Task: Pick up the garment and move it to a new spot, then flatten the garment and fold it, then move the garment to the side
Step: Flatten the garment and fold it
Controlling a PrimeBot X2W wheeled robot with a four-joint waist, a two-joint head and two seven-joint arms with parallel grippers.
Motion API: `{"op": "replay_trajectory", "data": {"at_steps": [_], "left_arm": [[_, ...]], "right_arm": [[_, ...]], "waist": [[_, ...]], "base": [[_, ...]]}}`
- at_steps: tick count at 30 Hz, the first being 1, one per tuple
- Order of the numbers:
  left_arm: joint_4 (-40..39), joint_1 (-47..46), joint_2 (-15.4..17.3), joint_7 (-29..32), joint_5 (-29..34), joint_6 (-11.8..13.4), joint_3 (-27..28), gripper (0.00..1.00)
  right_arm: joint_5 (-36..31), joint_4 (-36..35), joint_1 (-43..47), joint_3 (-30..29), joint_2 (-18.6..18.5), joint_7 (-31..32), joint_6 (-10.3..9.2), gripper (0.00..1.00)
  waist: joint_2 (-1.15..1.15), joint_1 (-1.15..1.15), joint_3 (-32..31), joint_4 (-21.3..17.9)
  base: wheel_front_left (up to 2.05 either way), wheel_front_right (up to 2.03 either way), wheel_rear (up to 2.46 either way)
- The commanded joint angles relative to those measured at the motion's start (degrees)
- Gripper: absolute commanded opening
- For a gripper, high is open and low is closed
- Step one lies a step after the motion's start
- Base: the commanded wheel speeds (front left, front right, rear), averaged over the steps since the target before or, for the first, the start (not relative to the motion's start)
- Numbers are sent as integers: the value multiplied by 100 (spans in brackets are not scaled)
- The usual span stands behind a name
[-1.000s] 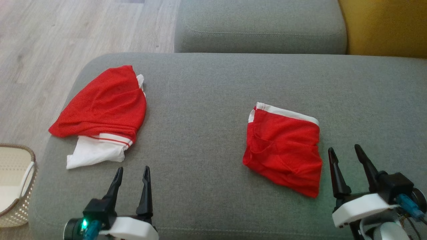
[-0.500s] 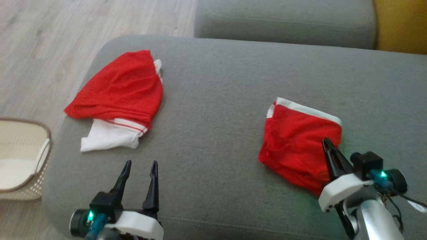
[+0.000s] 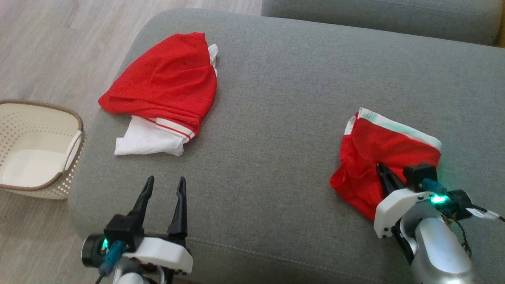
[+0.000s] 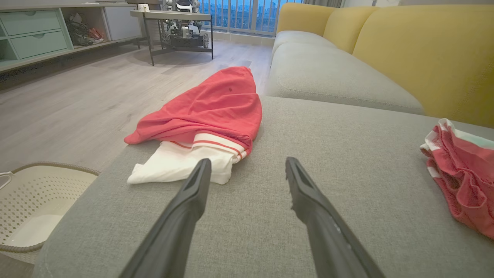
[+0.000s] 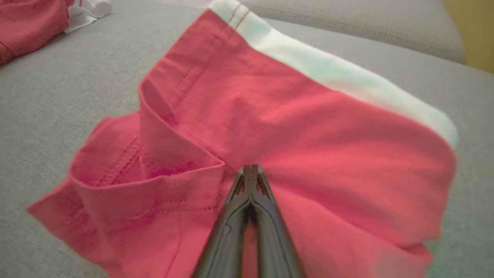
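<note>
Clamping my right gripper (image 3: 381, 169) on the folded red, white-banded cloth garment (image 3: 388, 142) at 4 o'clock for dragging aside, I hold my left gripper (image 3: 165, 181) open.

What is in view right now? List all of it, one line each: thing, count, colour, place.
folded red garment with a white band: one, red and white, right part of the cushion, bunched up
loose red and white garment: one, red over white, left part of the cushion
grey fabric seat cushion: one, grey, under both garments
yellow sofa backrest: one, yellow, behind the seats
cream perforated basket: one, cream with a brown rim, on the floor left of the cushion
pale wood floor: one, light brown, left of the sofa
left gripper: one, dark, open over the cushion's near-left part
right gripper: one, dark, shut on the folded garment
</note>
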Motion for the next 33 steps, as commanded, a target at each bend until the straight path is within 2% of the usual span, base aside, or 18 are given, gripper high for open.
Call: {"op": "replay_trajectory", "data": {"at_steps": [1,5,11,16,22,33], "left_arm": [[-170,-297,-9,-70,4,21,193,100],[-172,-340,-9,-70,-19,39,195,100],[-158,-337,-9,-70,-12,62,193,100],[-146,-295,-9,-70,-7,75,170,100],[-134,-291,-9,-70,-20,84,122,100],[-91,-241,-9,-70,-7,104,135,100]], "right_arm": [[-45,-40,-221,131,-30,3,-1,0],[69,294,-336,261,-26,-10,-1,0],[606,495,-393,760,-21,-145,-1,0],[1267,341,-258,1591,-19,-204,-1,0],[1761,85,-107,2390,-33,-137,-1,0],[2268,-167,23,2894,-226,-14,-1,0]], "waist": [[0,-1,32,27],[0,-1,46,35],[0,-1,-44,-49],[0,-1,-125,-157],[0,-1,-161,-212],[0,-1,-274,-220]], "base": [[0,0,0],[0,0,0],[0,0,0],[0,0,0],[0,0,0],[0,0,0]]}}
